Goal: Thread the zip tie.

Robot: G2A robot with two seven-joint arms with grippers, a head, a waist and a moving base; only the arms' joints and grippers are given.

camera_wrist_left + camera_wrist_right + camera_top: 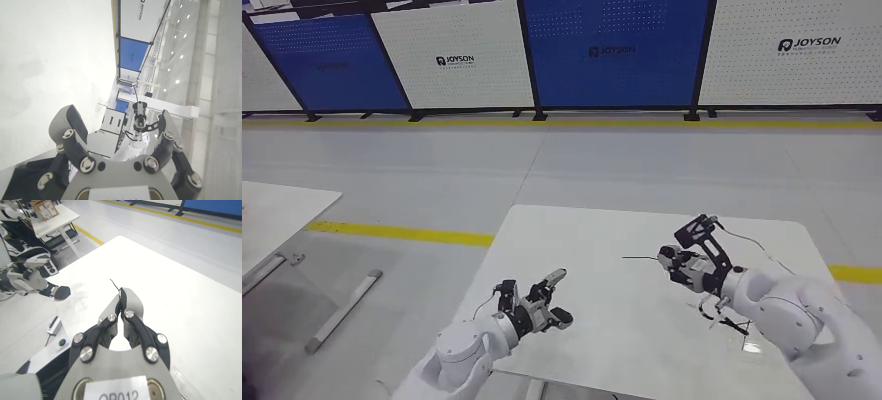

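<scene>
Right end effector (pixel 121 295) hovering over white rectangular bench (pixel 642 340) at its 3 o'clock side, fingers pressing together on thin black plastic zip tie (pixel 114 284), tie's free tail pointing toward 9 o'clock in top view, left end effector (pixel 117 117) sitting near 8 o'clock edge, fingers spreading wide apart

Left arm (pixel 457 350) and right arm (pixel 812 320): glossy white, rounded shells.

Left gripper (pixel 119 111): pale grey metal base plate, black linkage bars, round silver screws (pixel 87 165) at every pivot. Its grey fingers are faced with black ribbed pads (pixel 76 117), and a white label sits on the plate.

Right gripper (pixel 121 293): same build, with a white label carrying dark characters.

Black bracket (pixel 697 232) on the right wrist, with a thin black cable (pixel 752 240) looping off it.
</scene>
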